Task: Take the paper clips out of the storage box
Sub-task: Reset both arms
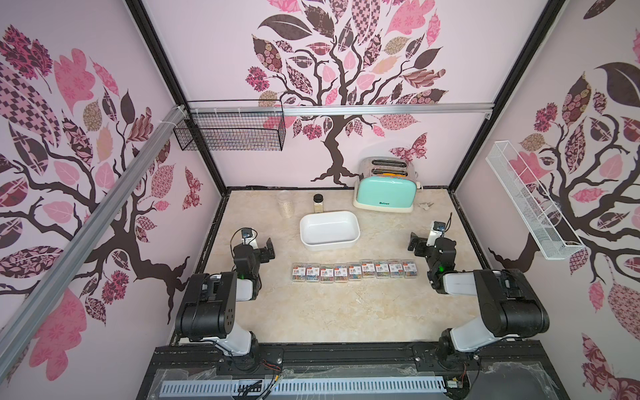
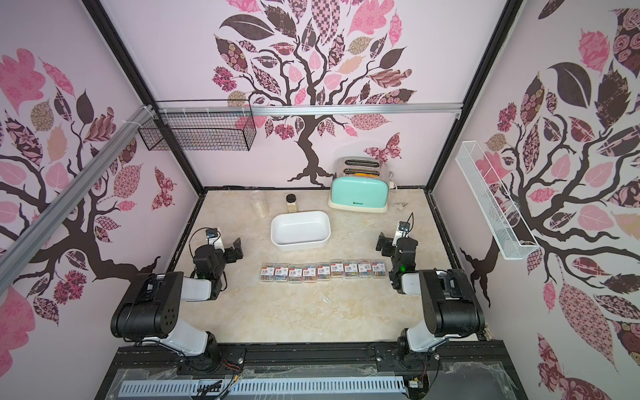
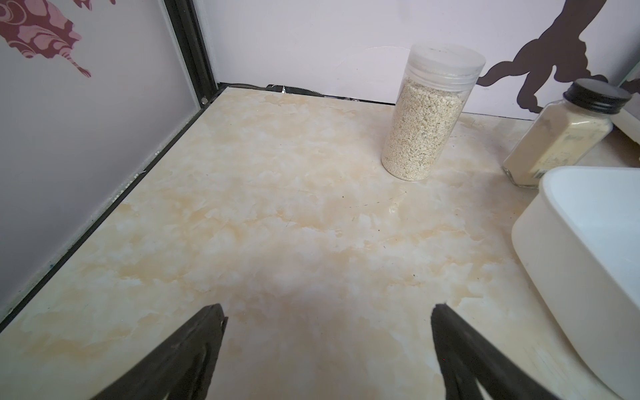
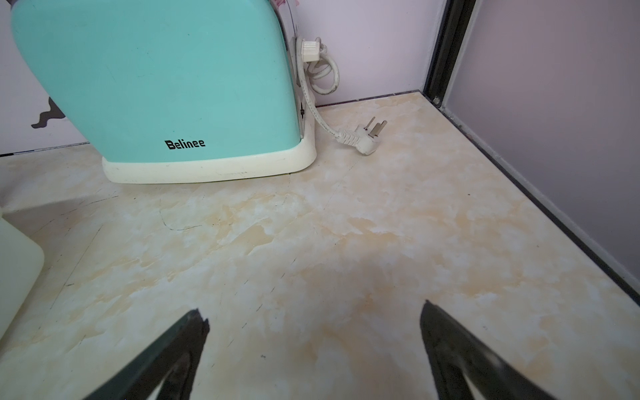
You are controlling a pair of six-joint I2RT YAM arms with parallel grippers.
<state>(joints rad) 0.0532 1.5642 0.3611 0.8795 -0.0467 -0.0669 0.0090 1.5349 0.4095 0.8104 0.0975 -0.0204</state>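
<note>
mint toaster point(image 1: 385, 192) | clear grain jar point(image 1: 286, 204) upright | black-lidded spice jar point(image 1: 318, 204) | loose plug point(image 4: 365, 140)

Print on paper clips point(image 1: 354, 271) illegibly small; storage box point(image 3: 571, 277) cropped in wrist views

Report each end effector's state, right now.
Left end effector: open, holding nothing.
Right end effector: open, holding nothing.

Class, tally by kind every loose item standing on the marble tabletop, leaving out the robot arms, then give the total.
paper clip cases: 9
white storage box: 1
mint-green toaster: 1
jars: 2, a clear-lidded jar and a black-lidded jar
total: 13
</note>
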